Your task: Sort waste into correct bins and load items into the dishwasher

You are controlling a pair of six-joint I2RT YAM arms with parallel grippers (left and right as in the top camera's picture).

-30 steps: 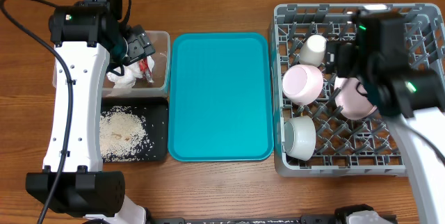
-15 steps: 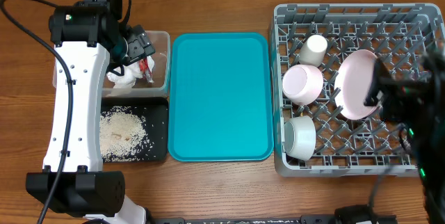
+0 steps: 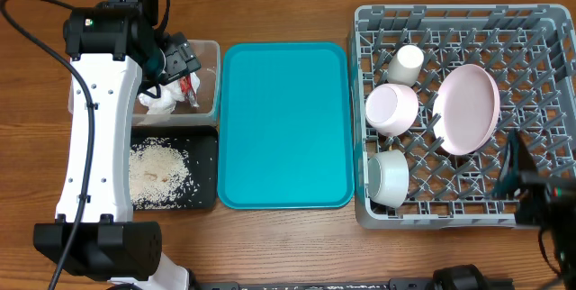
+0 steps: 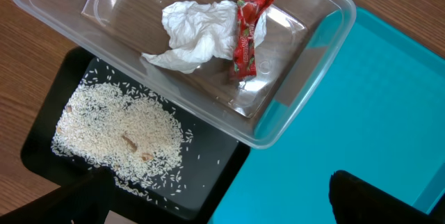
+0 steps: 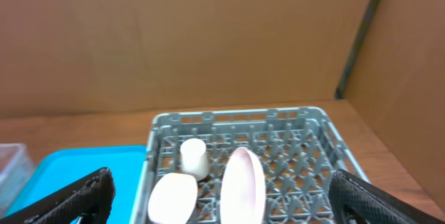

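Plate (image 3: 466,108), pale pink, stands on edge between the pegs of the grey rack (image 3: 450,11), tilted so that water would likely run off it. To its left a pinkish bowl (image 3: 391,108) and a white bowl (image 3: 389,177) lie on their sides with their mouths facing outward, and a small white cup (image 3: 407,63) lies tipped over near the rack's far left part. All four are propped by the pegs. No chopsticks can be made out in any view.

Across the table (image 3: 288,245), the waste is split by kind. The crumpled napkin (image 4: 191,33) and the red wrapper (image 4: 245,33) lie touching inside the clear tub (image 4: 42,1). The loose rice (image 4: 118,130) is heaped in the black tray (image 4: 42,147) just beside it, probably to keep food scraps apart from dry rubbish. Between the bins and the rack, a teal tray (image 3: 283,123) holds nothing.

Left gripper (image 4: 217,179) hangs over the tub with its jaws spread wide and nothing between them. Right gripper (image 5: 219,177) hangs near the rack's front right corner, looking across it, its jaws also spread and holding nothing. Judged from this layout, sorting and loading look finished, the chopsticks aside.
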